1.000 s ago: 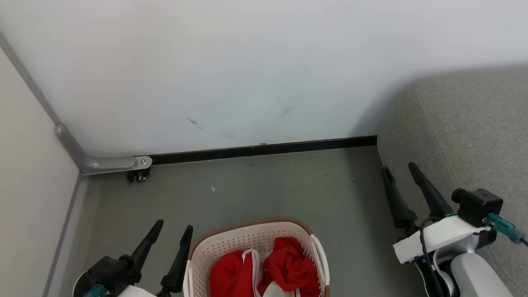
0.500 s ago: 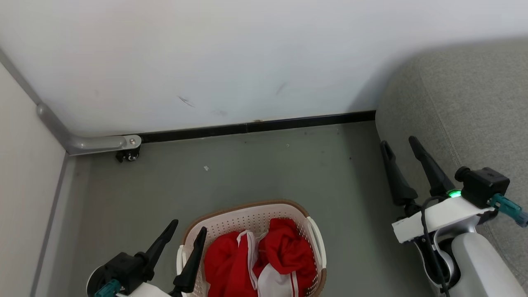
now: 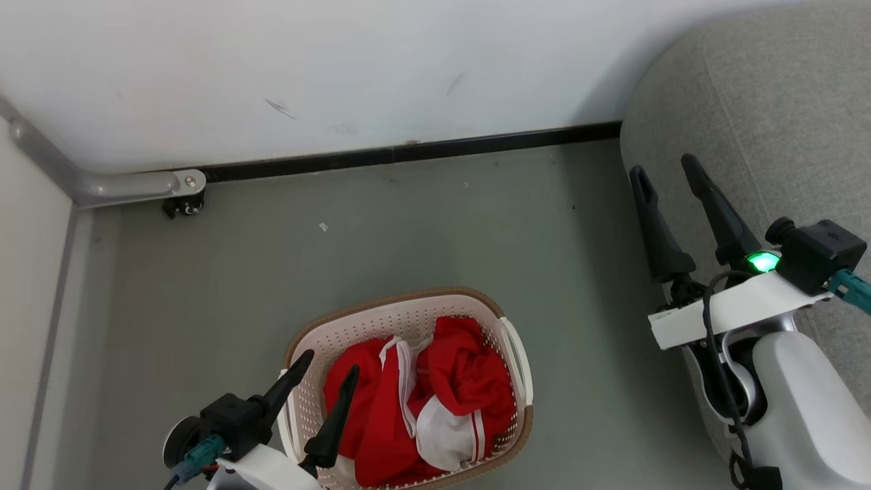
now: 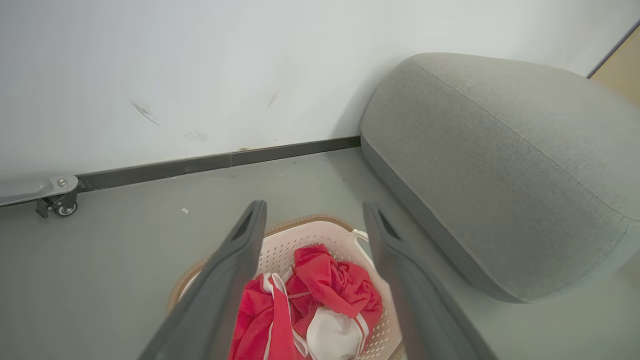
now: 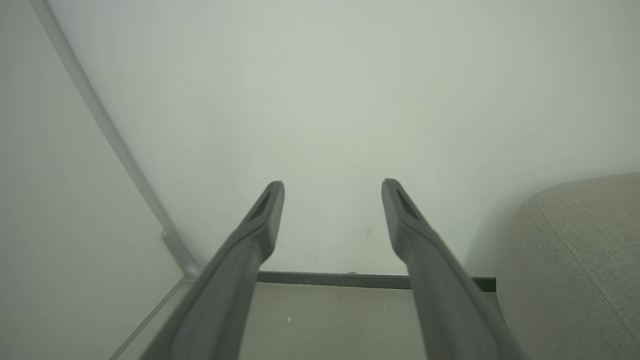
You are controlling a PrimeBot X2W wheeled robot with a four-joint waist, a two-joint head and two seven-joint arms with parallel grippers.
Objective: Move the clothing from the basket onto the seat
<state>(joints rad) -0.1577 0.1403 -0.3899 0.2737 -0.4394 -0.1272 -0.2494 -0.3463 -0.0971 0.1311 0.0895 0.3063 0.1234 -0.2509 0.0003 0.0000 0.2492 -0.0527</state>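
On the grey floor (image 3: 422,224), near the wall (image 3: 408,61), stands the basket (image 3: 381,323), and the clothing (image 3: 449,388) lies inside it as a crumpled red and white heap. The seat (image 3: 782,116) is to the right of the basket, with a strip of floor between them.

The left jaws stand wide and hold nothing. They hang over the near left rim of the basket, and their tips point forward and a little to the right. In the left wrist view the heap shows between the two fingers, ahead and lower, so I judge that a short descent along this line brings the jaws onto the fabric. The heap has no clear long axis. Only a white striped fold runs roughly across the basket's length.

The right jaws are also wide and empty, raised beside the edge of the seat, well apart from the basket. The left arm is clearly the nearer one.
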